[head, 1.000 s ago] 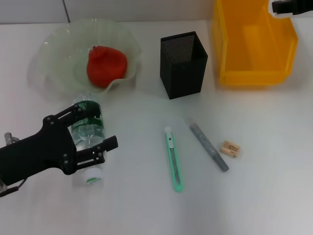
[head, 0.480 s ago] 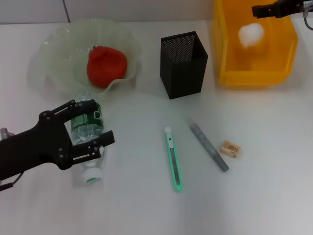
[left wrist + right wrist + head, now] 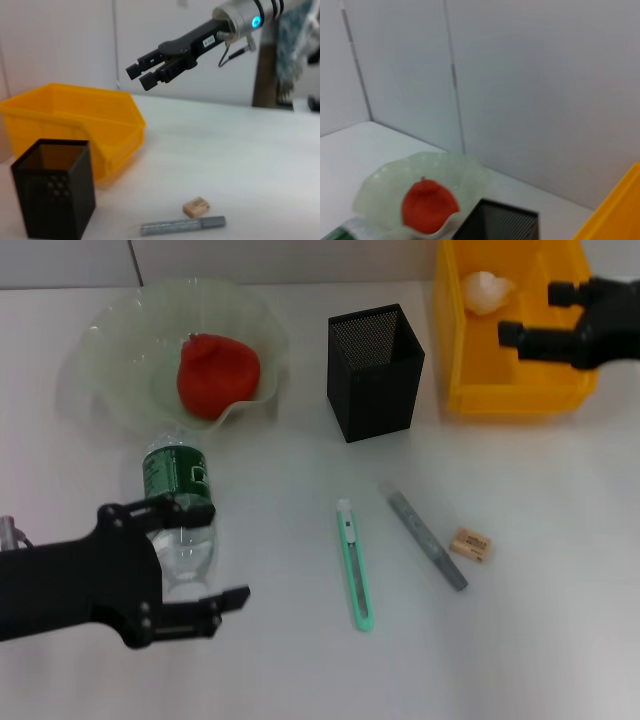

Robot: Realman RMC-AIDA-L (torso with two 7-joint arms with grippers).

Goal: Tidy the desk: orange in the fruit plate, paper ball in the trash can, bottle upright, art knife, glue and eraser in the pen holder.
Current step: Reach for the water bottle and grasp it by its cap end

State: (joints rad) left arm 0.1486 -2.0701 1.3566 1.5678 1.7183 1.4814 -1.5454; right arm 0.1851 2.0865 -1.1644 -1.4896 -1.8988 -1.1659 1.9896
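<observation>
The clear bottle with a green label lies on its side at the front left. My left gripper is open, with one finger above the bottle's middle and one above its cap end. The orange sits in the pale green fruit plate. The white paper ball rests in the yellow trash bin, and my right gripper hovers open over that bin. The green art knife, grey glue stick and tan eraser lie on the table in front of the black mesh pen holder.
The left wrist view shows the right gripper above the yellow bin, with the pen holder, eraser and glue stick below. A grey panel wall runs behind the table.
The paper ball dropped from the right gripper into the yellow bin, and that gripper came nearer over the bin. My left gripper moved above the bottle toward its cap end.
</observation>
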